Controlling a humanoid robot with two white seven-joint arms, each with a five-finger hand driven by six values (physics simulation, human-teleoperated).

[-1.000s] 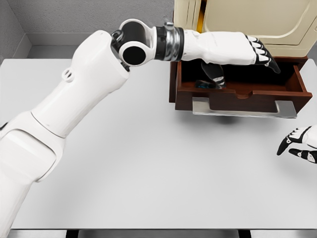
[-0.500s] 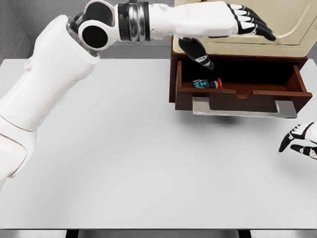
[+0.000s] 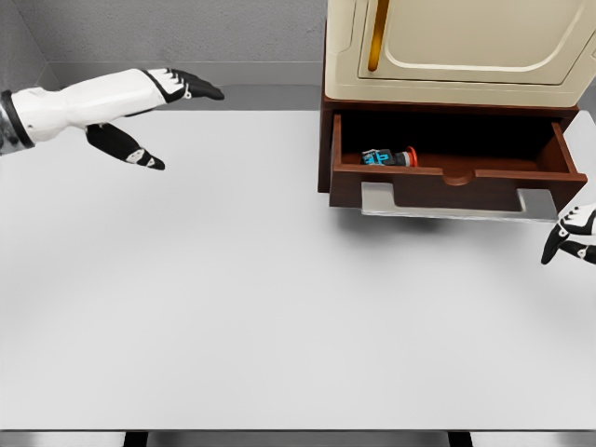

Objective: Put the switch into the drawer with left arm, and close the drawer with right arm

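Right hand (image 3: 573,237): enters at the right edge of the worktop, only the dark fingertips and part of the palm in view, holding nothing; whether the fingers are spread or curled cannot be told from so little of it. It hangs just below and to the right of the drawer's right front corner, near but apart from it. Drawer (image 3: 447,182): dark brown wood, pulled open toward the worktop's near edge, its front panel running left to right along the far-right part of the worktop, a pale metal handle (image 3: 456,205) beneath the panel. Its long axis runs across the hand's line of approach, so the closing push would, by judgement, go from the front panel away toward the far edge; the right hand is much the nearer of the two. Switch (image 3: 388,157): small, teal, black and red, lying on its side inside the drawer at its left end, close behind the front panel; the placing step looks done. Cabinet (image 3: 447,47): cream, standing over the drawer at the far right corner. Left hand (image 3: 140,107): at the far left corner of the worktop, fingers spread and empty, well apart from the drawer. Worktop (image 3: 261,307): pale grey.
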